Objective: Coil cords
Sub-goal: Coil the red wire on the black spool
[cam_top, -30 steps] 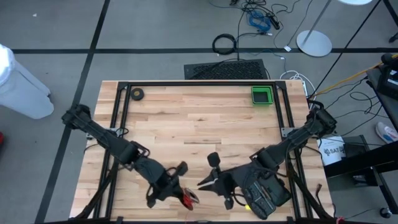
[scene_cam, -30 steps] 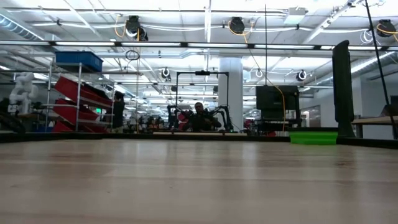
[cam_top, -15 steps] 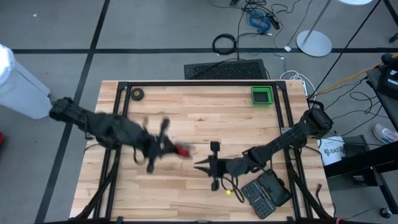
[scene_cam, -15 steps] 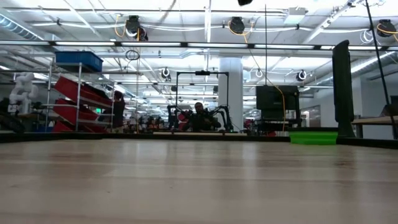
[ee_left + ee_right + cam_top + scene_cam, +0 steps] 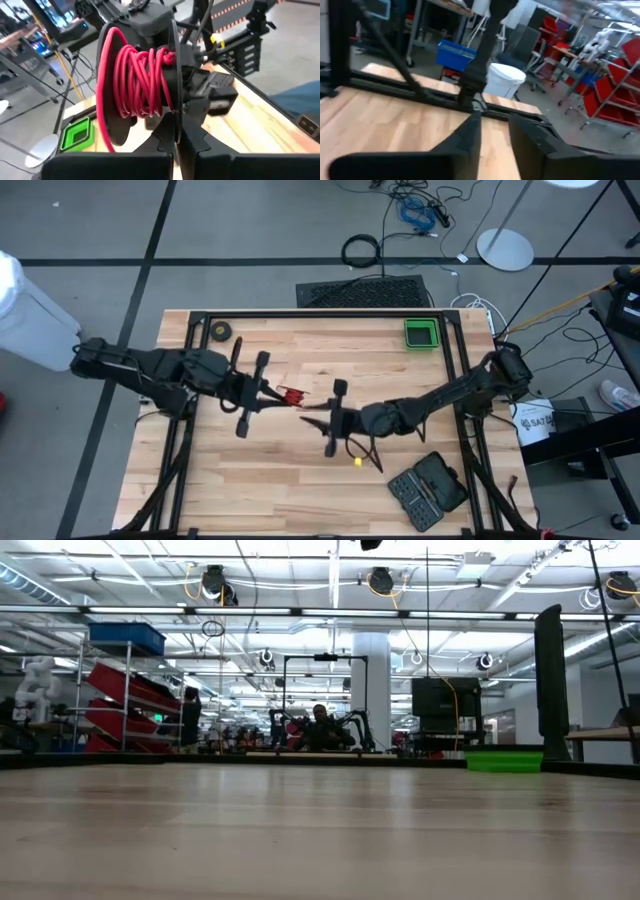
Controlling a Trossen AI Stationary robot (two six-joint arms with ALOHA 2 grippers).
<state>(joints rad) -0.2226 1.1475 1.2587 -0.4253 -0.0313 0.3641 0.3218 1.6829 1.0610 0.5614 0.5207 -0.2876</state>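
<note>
From above, we see both dark arms meeting over the middle of the pale wooden tabletop point(image 5: 330, 370). The left gripper point(image 5: 268, 392) is clamped shut on the cords point(image 5: 291, 394), a small bundle of thin red wire held above the table's centre. Only the left wrist view shows that bundle closely: red loops point(image 5: 136, 82) wound round a dark core, with the coil's axis running roughly crosswise to the fingers point(image 5: 165, 137). In the high view the bundle's long side points toward the right gripper point(image 5: 322, 419), which sits just beside it. The right wrist view shows its two fingers point(image 5: 465, 137) with a narrow gap between them and nothing in it. The low view shows the table with the green tray at its far edge, and the room behind. A green square tray point(image 5: 421, 333) sits at the far right corner, and a dark ring-shaped tape roll point(image 5: 220, 331) at the far left.
</note>
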